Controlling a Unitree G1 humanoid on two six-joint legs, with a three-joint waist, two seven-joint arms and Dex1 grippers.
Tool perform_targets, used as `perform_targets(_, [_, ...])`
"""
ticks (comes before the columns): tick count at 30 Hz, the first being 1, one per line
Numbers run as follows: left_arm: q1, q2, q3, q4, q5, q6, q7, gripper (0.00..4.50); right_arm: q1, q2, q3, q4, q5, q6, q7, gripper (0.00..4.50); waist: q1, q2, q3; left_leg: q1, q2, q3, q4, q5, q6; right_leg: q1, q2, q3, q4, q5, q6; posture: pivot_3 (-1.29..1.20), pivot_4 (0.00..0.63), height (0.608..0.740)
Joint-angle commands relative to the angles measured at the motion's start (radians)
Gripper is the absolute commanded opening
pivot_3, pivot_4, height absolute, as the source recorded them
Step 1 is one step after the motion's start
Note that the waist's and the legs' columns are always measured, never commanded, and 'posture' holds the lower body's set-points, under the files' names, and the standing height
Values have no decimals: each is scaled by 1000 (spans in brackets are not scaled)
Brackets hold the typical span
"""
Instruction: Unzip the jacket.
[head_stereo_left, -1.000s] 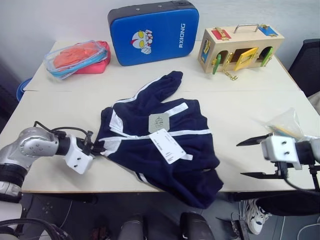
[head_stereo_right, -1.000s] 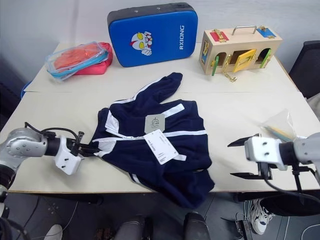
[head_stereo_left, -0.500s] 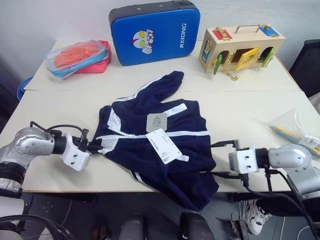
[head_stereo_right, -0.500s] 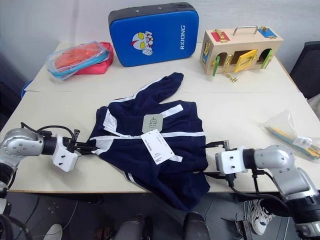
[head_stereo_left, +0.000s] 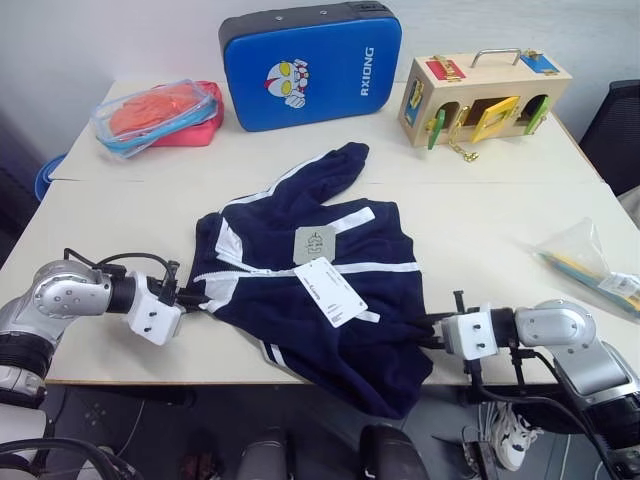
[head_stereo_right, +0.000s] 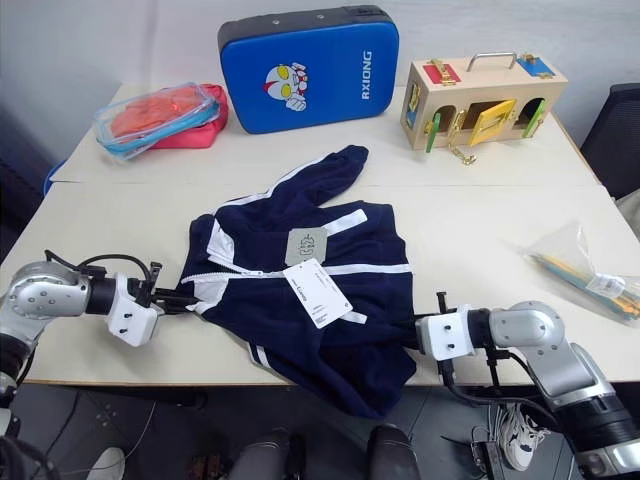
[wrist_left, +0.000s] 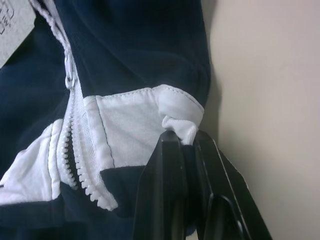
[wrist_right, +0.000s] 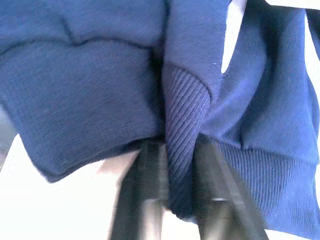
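While the navy track jacket lies spread on the pale worktop between the two claws, the left claw is clamped on the white collar corner, just beside the white zipper. The right claw is pinched together on a ribbed blue hem fold at the jacket's opposite edge. A white hang tag rests on the jacket's front, about midway between the claws. Beyond the right claw lies a clear plastic bag.
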Motion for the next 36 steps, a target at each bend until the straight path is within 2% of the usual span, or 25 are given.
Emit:
perform_targets(1, [46,12,-11,-67,-36,17,-34,0,30,-49,-39,3,31,-3,28,27,1,0,0,0,0,0,0,0,0,0,0,0,0,0,0,0,150,740])
perform_targets(9, [221,37,-11,-306,-109,75,-45,0,124,-152,-109,-2,98,33,78,27,1,0,0,0,0,0,0,-1,1,0,-1,0,-1,0,0,0,150,740])
perform_targets(15, [301,46,25,-376,-98,132,-33,0,143,-134,-122,-17,79,37,30,27,1,0,0,0,0,0,0,-1,1,1,0,0,-2,0,0,0,150,740])
perform_targets(19, [336,61,45,-394,-130,250,-58,0,123,-124,-105,-18,63,46,15,27,0,0,0,0,0,0,0,-1,1,1,0,0,-1,0,0,0,150,740])
perform_targets(20, [345,63,54,-402,-138,277,-57,276,115,-124,-103,-17,65,58,16,6,0,0,0,0,0,0,0,-1,1,1,0,0,-1,0,0,0,150,740])
perform_targets(24, [378,74,86,-436,-157,362,-65,1434,91,-140,-103,-17,82,92,45,1092,-2,0,0,1,1,0,0,-1,1,1,0,0,-1,0,0,0,150,740])
perform_targets(28, [455,100,150,-562,-291,551,-89,2629,81,-172,-135,-48,131,149,91,2452,-5,0,0,1,1,1,-1,-1,1,0,0,0,-1,0,0,0,150,740])
perform_targets(34, [638,274,336,-869,-673,1104,-192,4478,33,-259,-233,-172,308,396,149,4494,-2,-1,0,0,2,-1,-1,-1,1,-1,0,1,-2,0,0,0,150,740])
perform_targets(36, [605,291,400,-928,-812,1282,-180,4478,-11,-271,-252,-213,366,483,148,4494,7,-1,1,0,2,-6,0,-1,1,0,0,1,-2,0,0,0,150,740])
